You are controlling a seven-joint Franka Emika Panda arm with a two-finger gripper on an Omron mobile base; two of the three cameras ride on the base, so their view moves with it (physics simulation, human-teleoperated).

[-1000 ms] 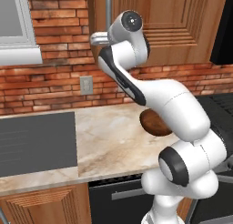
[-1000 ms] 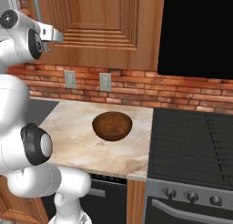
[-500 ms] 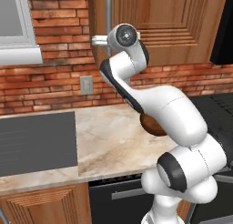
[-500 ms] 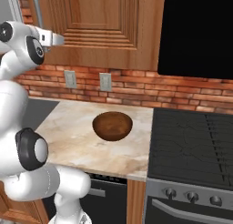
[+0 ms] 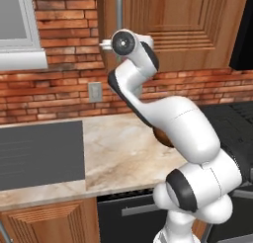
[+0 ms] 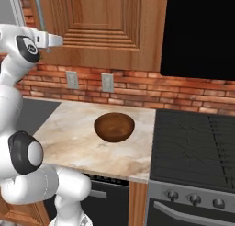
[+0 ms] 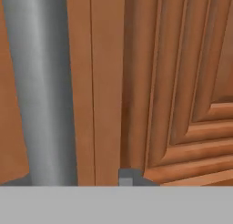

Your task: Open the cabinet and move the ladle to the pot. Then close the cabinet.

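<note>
Up against the closed wall cabinet (image 5: 197, 24), we are holding our gripper (image 7: 82, 180) at its silver bar handle (image 7: 43, 86); whether the fingers are clamping it we cannot tell.

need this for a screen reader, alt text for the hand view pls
Close-up of the closed wooden cabinet door: its vertical silver bar handle runs down the left, raised panel mouldings on the right. One dark fingertip of the tool rises at the bottom, beside the handle.
</note>
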